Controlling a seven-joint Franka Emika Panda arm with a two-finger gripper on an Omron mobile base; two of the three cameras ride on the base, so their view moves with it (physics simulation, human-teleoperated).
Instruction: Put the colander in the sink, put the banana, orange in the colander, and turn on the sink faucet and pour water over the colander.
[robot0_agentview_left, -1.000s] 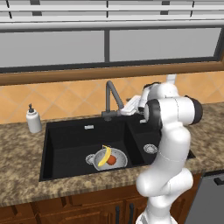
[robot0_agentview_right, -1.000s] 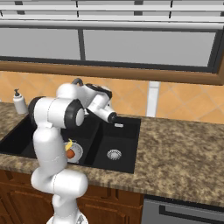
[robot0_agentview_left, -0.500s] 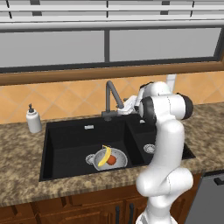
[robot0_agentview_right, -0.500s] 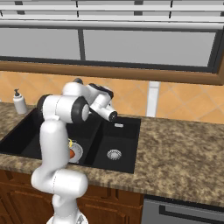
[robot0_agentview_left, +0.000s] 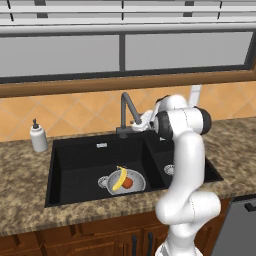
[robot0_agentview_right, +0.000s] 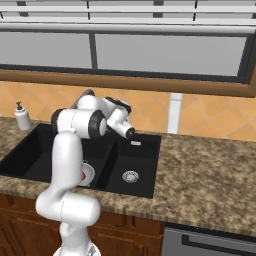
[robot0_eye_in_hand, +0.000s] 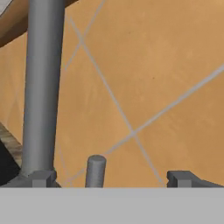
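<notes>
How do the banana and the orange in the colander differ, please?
The banana is yellow, long and curved; the orange is reddish and round. The banana spans most of the colander, one end up at its rim, while the orange, much smaller, sits low beside it. Both lie inside the colander in the sink.

Close against the sink faucet (robot0_eye_in_hand: 40, 87): grey upright stem at left, running top to bottom. Beside it, a short grey faucet lever stub (robot0_eye_in_hand: 95, 170), standing between the end effector (robot0_eye_in_hand: 111, 179) fingertips (robot0_eye_in_hand: 41, 178), spread wide apart, nothing gripped. Behind the faucet, an orange tiled backsplash (robot0_eye_in_hand: 162, 65) with pale diagonal grout lines.
</notes>
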